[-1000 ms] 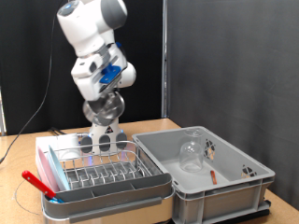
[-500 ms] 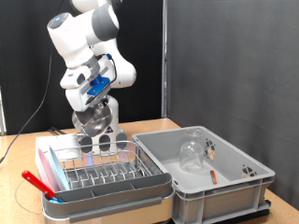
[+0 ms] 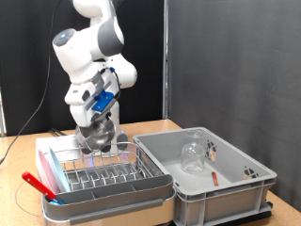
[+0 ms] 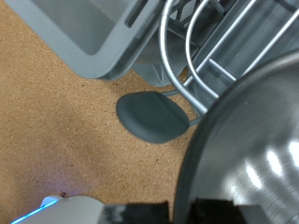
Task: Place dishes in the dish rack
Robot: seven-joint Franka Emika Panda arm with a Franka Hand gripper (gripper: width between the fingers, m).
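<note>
On the wooden table point(image 3: 150, 130) we see the deep grey tub point(image 3: 235, 188) at right, with the clear drinking glass point(image 3: 193, 155) and a thin red-handled utensil point(image 3: 214, 175) lying inside. Just left of it sits the dish rack point(image 3: 99, 169) in its shallow tray. Over the rack's far side hangs our gripper point(image 3: 99, 141); its fingers are closed on a metal bowl. The shiny metal bowl point(image 4: 257, 140) fills the lower right of the wrist view, close against the rack wires.
</note>
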